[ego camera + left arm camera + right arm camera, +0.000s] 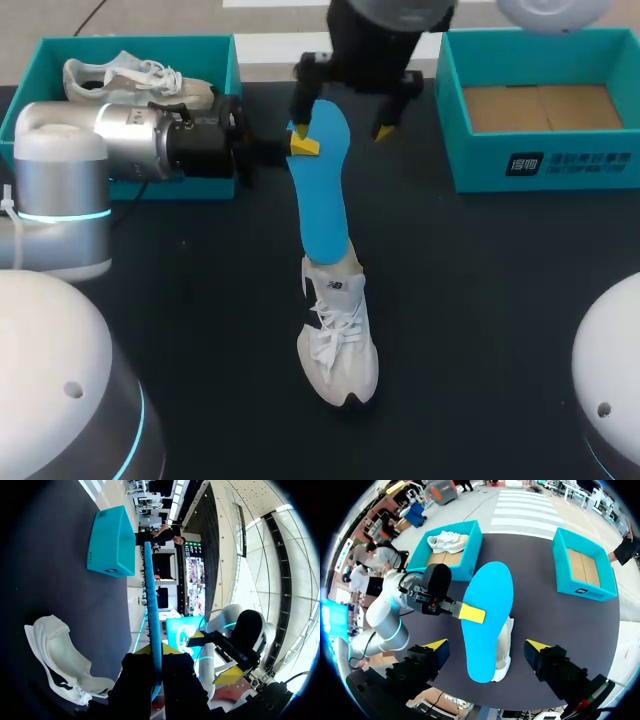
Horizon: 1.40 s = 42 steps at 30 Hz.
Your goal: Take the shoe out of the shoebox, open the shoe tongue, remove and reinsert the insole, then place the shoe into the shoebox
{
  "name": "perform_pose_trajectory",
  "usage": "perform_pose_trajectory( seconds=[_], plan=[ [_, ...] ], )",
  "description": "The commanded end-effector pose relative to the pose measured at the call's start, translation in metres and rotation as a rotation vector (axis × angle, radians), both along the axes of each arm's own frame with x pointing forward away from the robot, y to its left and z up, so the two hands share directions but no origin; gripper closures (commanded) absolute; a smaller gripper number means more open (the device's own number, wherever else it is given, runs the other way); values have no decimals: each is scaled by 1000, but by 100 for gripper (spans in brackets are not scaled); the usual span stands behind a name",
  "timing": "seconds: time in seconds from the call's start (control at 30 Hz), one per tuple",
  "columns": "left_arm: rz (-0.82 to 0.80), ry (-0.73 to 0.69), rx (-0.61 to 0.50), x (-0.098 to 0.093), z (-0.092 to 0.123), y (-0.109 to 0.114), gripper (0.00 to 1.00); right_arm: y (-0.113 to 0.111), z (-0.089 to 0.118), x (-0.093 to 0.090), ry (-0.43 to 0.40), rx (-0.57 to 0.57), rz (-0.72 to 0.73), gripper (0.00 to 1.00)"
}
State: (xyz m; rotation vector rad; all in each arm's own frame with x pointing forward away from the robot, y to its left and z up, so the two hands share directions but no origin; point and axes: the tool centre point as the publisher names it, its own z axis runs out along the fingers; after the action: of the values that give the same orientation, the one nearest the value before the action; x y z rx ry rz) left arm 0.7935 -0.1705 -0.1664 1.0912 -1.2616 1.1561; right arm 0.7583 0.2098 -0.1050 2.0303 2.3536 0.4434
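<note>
Sitting on the surface (500, 300), the shoe (340, 350) is already out, blue insole (325, 190) poking up from it, pinched by the left jaws; right jaws hang spread. Seating it and the shoebox (480, 165) drop-off look left, I'd guess.

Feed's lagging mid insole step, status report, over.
Left gripper shut on blue foam insole, lower end at mouth of white lace-up sneaker. Right gripper open, astride insole's top, not touching. Nothing in the way.

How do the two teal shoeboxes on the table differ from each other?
The left shoebox holds a white shoe; the right shoebox holds nothing, only its brown floor shows. The left arm partly covers the left shoebox's front; the right shoebox's front shows dark print. Both are teal and lidless.
</note>
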Motion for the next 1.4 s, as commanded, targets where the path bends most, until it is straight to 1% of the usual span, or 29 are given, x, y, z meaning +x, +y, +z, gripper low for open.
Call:
perform_pose_trajectory(
  seconds=[0.03, 0.1, 0.13, 0.6, 1.27, 1.33, 1.4],
  plan=[
    [2, 0, 3, -1, 0, 0, 100, 17, -6, 2, -32, -217, -54, 0],
    [2, 0, 3, -1, 0, 0, 100, 19, -5, 1, -27, -222, -46, 0],
    [2, 0, 3, -1, 0, 0, 100, 21, -5, 1, -44, -228, -47, 0],
    [2, 0, 3, -1, 0, 0, 100, 26, -9, -2, -26, -203, -39, 0],
    [2, 0, 3, -1, 0, 0, 100, 26, -9, -2, -28, -204, -41, 0],
    [2, 0, 3, -1, 0, 0, 100, 19, -11, -4, -21, -145, -52, 0],
    [2, 0, 3, -1, 0, 0, 100, 12, -11, -6, -19, -55, -50, 0]
  ],
)
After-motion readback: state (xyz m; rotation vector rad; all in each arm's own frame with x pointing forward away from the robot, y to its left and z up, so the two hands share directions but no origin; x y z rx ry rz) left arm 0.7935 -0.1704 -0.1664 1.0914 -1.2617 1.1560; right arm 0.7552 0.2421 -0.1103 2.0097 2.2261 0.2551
